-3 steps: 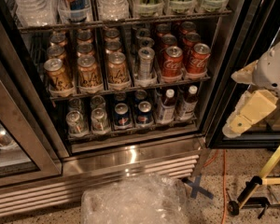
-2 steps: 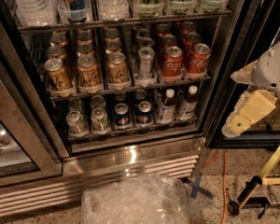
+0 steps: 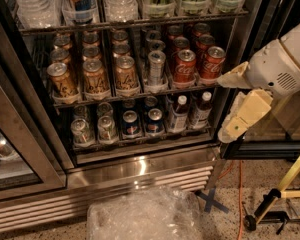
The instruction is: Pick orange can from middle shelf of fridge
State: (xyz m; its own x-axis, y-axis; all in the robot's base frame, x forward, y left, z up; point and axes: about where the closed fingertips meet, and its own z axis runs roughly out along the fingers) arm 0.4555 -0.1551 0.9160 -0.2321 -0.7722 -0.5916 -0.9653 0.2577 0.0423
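Note:
Several orange cans stand in three rows on the left of the middle shelf (image 3: 135,92) of the fridge (image 3: 140,168); the front ones are an orange can (image 3: 62,80), a second (image 3: 96,77) and a third (image 3: 126,74). My gripper (image 3: 229,104) is at the right, outside the fridge by its right frame, level with the middle and lower shelves. Its cream fingers (image 3: 232,80) are spread apart and hold nothing. It is far right of the orange cans, nearest the red Coca-Cola cans.
A slim silver can (image 3: 156,67) and red Coca-Cola cans (image 3: 184,67) fill the shelf's right half. The lower shelf holds cans (image 3: 131,124) and bottles (image 3: 177,113). Crumpled clear plastic (image 3: 145,216) lies on the floor in front. A yellow stand (image 3: 285,189) is at the right.
My gripper has moved left, closer to the fridge's right frame. The cans and shelves have not moved.

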